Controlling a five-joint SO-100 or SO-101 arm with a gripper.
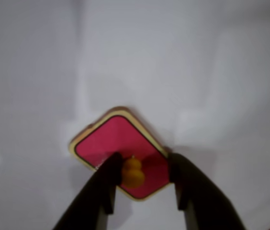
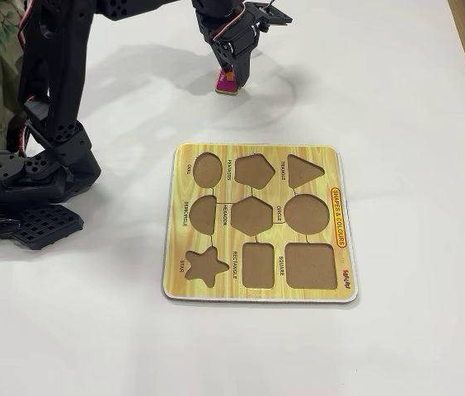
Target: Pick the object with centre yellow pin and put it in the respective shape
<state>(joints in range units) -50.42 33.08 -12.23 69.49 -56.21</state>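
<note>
Near, fixed view: yellow wood-grain shape board (image 2: 341,272) with brown cutouts, flat on the white desk (image 2: 397,99). Its small rounded-corner rectangular cutout labelled RECTANGLE (image 2: 259,265) sits in the near row, between star and square cutouts.

Far, well apart from the board: flat magenta-pink rectangular piece (image 1: 111,136) with pale wooden edge, lying on the desk. Black two-finger hand (image 1: 144,173) released, fingers (image 1: 107,184) straddling the piece's round yellow knob (image 1: 133,172); the left finger is touching or just beside the knob, the right finger apart from it.
</note>
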